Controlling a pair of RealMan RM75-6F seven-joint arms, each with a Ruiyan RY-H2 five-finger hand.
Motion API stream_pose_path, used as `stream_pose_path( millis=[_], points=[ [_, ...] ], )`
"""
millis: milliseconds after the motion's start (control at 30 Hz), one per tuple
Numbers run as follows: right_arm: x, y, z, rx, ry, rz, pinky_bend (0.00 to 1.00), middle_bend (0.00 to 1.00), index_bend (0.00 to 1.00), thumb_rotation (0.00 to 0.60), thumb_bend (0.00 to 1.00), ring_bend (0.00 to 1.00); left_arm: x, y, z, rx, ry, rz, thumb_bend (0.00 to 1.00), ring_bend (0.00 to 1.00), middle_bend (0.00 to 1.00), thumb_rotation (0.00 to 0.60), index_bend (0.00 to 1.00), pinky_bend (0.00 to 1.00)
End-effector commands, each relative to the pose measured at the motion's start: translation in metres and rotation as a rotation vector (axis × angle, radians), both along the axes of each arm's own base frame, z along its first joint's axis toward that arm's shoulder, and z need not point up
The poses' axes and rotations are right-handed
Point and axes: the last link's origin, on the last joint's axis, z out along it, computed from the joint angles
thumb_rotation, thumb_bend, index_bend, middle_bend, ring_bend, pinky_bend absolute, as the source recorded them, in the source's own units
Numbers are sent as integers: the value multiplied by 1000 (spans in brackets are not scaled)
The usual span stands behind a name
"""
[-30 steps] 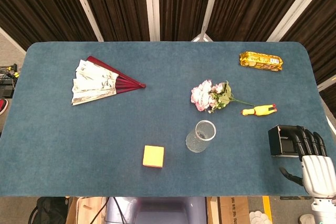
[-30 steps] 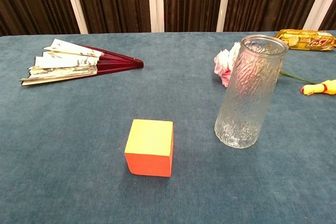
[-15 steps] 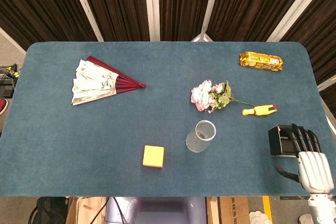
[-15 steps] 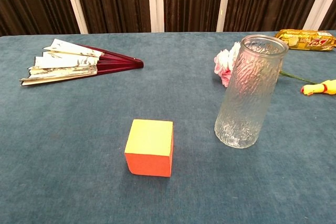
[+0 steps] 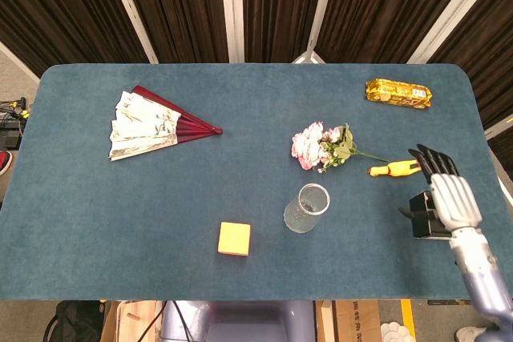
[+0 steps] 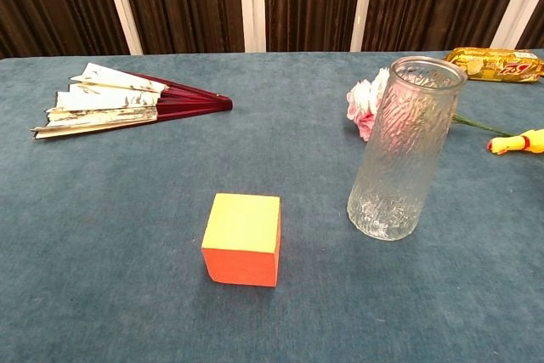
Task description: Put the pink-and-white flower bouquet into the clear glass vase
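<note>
Over the tabletop's (image 5: 160,198) right side, the right hand (image 5: 449,198) hangs palm down, fingers (image 5: 431,159) extended and slightly apart toward the far edge, holding nothing. Its forearm runs back to the near right corner. Dark fingertips reach just beside the tail of a small yellow toy (image 5: 394,169). A black box (image 5: 420,215) lies partly beneath the palm. The pink-and-white bouquet (image 5: 322,146) lies flat near the centre, stem pointing toward the toy. Nearer the front edge, the clear glass vase (image 5: 305,208) stands upright, apart from the bouquet. No left hand shows in either view.
</note>
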Motion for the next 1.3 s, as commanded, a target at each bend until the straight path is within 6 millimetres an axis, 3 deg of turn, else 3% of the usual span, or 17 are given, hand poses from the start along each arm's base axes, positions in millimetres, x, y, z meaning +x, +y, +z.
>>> stream_pose_path(
  millis=[33,267,533,967,1300],
  points=[
    [10,-32,-6,53,-15,-7,0,42,101,600,66,13,0,0,-1,-1,2,4,249,0,0,600,87,23],
    [25,-76,-31,118,-13,-20,0,42,100,600,65,13,0,1,-2,12,19,23,249,0,0,600,86,23],
    [45,-110,-63,158,-43,-23,0,42,100,600,66,13,1,-1,-4,22,43,40,249,0,0,600,87,23],
    [53,-140,-102,249,-21,-47,0,43,101,600,65,13,0,-4,-3,46,70,67,249,0,0,600,87,23],
    [49,-157,-125,285,-40,-85,0,42,101,600,66,13,1,-4,-5,49,89,83,249,0,0,600,87,23]
  ],
)
